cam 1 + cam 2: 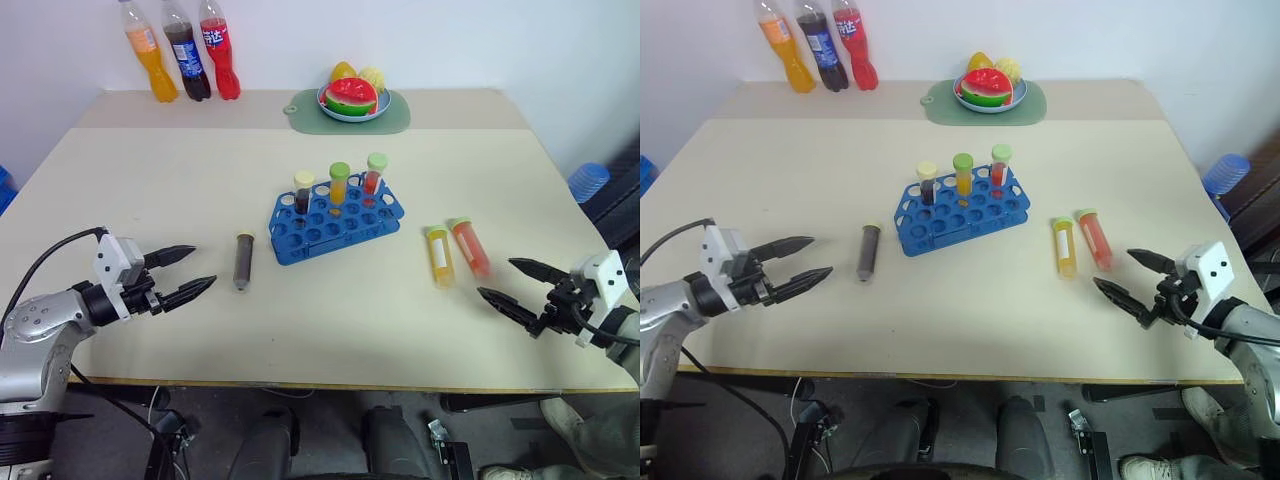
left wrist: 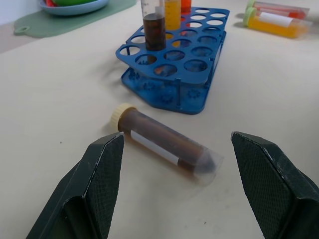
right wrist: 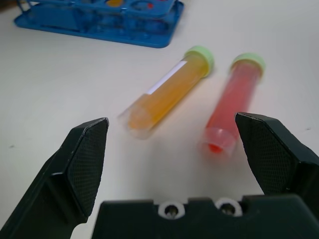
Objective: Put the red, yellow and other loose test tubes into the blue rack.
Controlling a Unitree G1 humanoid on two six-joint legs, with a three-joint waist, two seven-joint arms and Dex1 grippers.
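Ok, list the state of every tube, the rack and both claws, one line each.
Brown tube: loose, lying flat left of the rack.
Yellow tube: loose, lying flat right of the rack.
Red tube: loose, lying flat beside the yellow tube.
Rack: three capped tubes upright in its back row, other holes empty.
Left claw: open, empty.
Right claw: open, empty.

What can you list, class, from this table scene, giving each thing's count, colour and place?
Blue plastic test tube rack: one, table centre.
Upright capped tubes: three, brown, orange and red contents, rack's back row.
Loose brown-filled tube: one, lying left of rack.
Loose yellow-filled tube: one, lying right of rack.
Loose red-filled tube: one, beside the yellow one.
Soda bottles: three, orange, dark, red, far left corner.
Fruit plate: one, on green mat, far edge.
Left claw: black, open, near brown tube.
Right claw: black, open, near yellow and red tubes.
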